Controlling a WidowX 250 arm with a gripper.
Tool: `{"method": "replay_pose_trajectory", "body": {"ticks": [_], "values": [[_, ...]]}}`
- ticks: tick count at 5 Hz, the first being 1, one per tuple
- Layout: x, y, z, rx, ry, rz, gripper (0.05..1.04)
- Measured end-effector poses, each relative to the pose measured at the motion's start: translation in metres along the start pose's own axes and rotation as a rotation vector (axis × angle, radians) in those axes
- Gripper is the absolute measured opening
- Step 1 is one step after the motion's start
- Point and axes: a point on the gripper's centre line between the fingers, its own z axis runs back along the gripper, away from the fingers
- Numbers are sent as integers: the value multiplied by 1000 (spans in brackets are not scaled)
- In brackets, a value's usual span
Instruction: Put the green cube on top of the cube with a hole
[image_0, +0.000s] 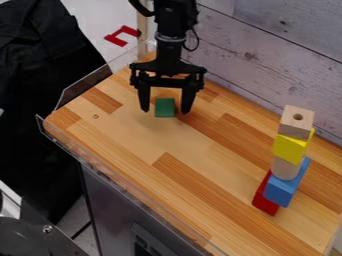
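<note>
Your green cube (165, 107) is on the desk (133, 135), well apart from the cube with a hole (294, 124), and the gripper (165, 111) is spread open, one finger either side of the green one. I'd centre it so both fingers close squarely, then lift straight up, higher than the cube with a hole, cuz the tower (289, 149) under that looks tippy.
</note>
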Motion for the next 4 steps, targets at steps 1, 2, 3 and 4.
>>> {"method": "replay_pose_trajectory", "body": {"ticks": [1,2,3,4], "values": [[5,-1,-8,1,9,-7,1000],[12,0,-10,-10,7,5,1000],[17,4,-18,-18,18,21,950],[20,4,-18,-32,2,30,689]]}}
